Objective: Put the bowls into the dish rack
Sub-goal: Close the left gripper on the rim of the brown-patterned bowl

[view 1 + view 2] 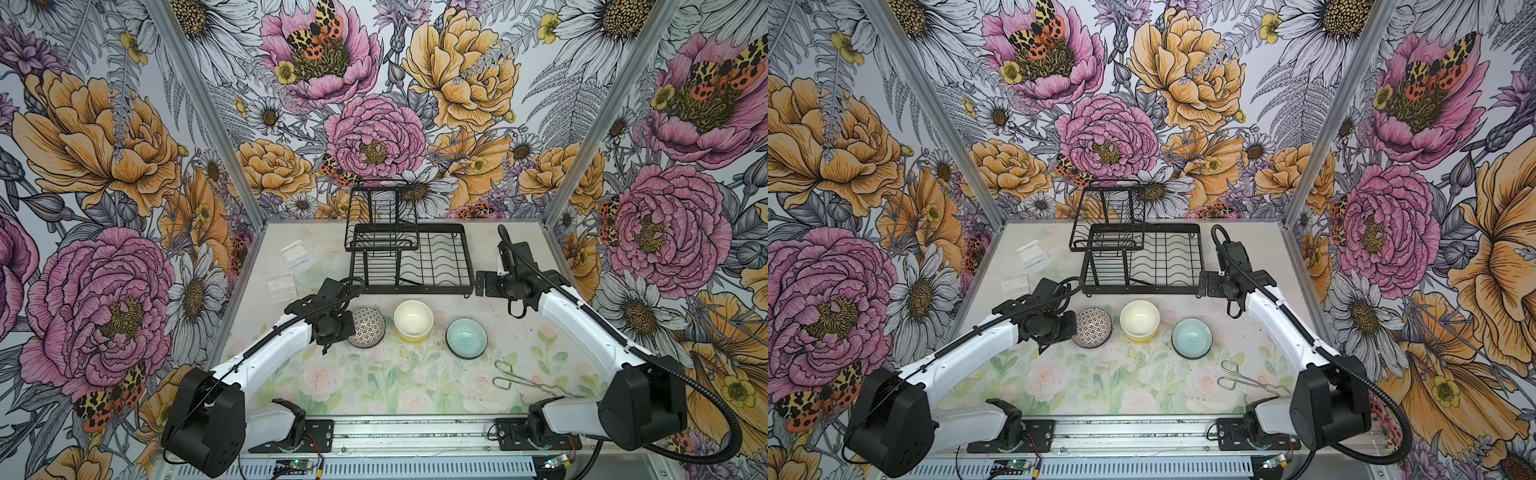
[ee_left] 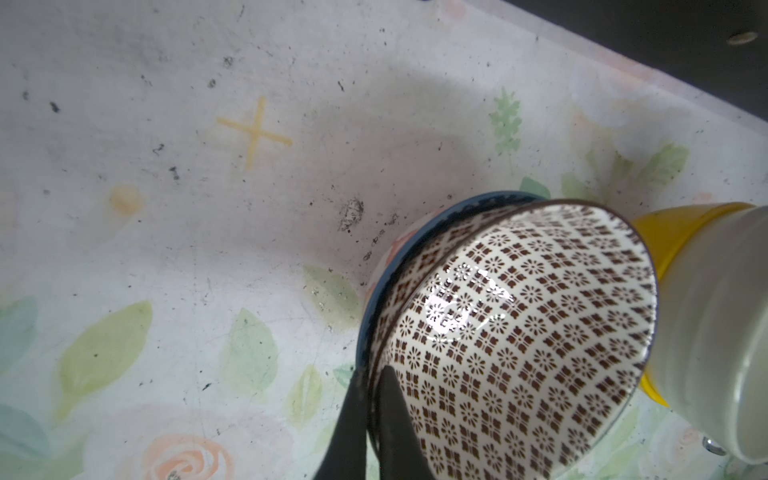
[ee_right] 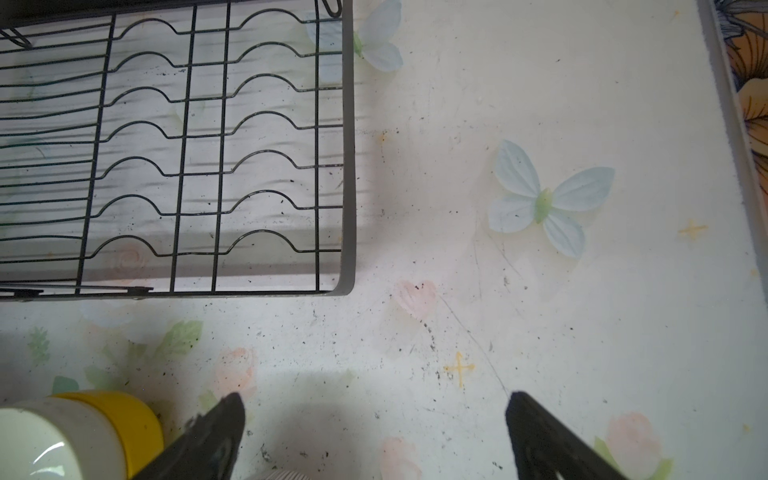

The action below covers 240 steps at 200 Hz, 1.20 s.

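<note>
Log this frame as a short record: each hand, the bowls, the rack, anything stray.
left hand: shut on the rim of the mosaic bowl
mosaic bowl: nested in a blue-rimmed bowl
cream bowl: nested in the yellow bowl
teal bowl: untouched, right of the cream bowl
right hand: open, holding nothing, beside the dish rack
dish rack: no bowls loaded
stray: wire tongs, front right

Place: a robot test booth, like in a lab.
Walls: big flower paper (image 1: 104,166) stands round the back and sides of the bench (image 1: 374,386).
Frame: bare metal posts (image 1: 232,170) rise at the bench's back corners.
Robots: left arm (image 1: 266,351) and right arm (image 1: 573,316) bolted to a metal rail (image 1: 415,434) at the bench's front.
Pretend kitchen: a dish rack (image 1: 468,257) at the bench's back.
</note>
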Each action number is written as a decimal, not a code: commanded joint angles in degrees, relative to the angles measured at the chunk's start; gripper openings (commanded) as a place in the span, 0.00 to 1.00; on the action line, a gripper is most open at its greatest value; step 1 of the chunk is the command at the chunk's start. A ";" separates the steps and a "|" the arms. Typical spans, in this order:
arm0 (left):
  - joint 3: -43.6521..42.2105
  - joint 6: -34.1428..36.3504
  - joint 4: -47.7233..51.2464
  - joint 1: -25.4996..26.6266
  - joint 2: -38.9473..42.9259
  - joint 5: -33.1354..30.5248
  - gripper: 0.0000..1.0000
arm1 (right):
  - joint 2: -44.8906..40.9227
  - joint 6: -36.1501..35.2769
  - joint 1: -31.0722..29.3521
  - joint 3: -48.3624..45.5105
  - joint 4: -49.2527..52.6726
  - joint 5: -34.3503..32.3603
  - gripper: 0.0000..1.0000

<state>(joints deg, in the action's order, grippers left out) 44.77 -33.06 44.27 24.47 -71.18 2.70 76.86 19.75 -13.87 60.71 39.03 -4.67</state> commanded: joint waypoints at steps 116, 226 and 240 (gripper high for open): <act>-0.63 0.63 1.76 -1.78 2.93 2.84 0.00 | -1.01 0.75 -0.28 -0.24 0.09 -0.32 0.99; 1.19 1.07 1.93 -3.11 5.92 3.37 0.00 | -0.80 0.65 -0.39 -0.50 0.09 -0.20 0.99; 1.68 1.21 1.79 -3.11 6.23 3.45 0.00 | -0.78 0.74 -0.44 -0.50 0.09 -0.15 0.99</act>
<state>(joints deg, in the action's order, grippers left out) 44.45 -32.88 46.98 21.93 -66.78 4.64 76.82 19.75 -13.93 60.60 39.03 -4.64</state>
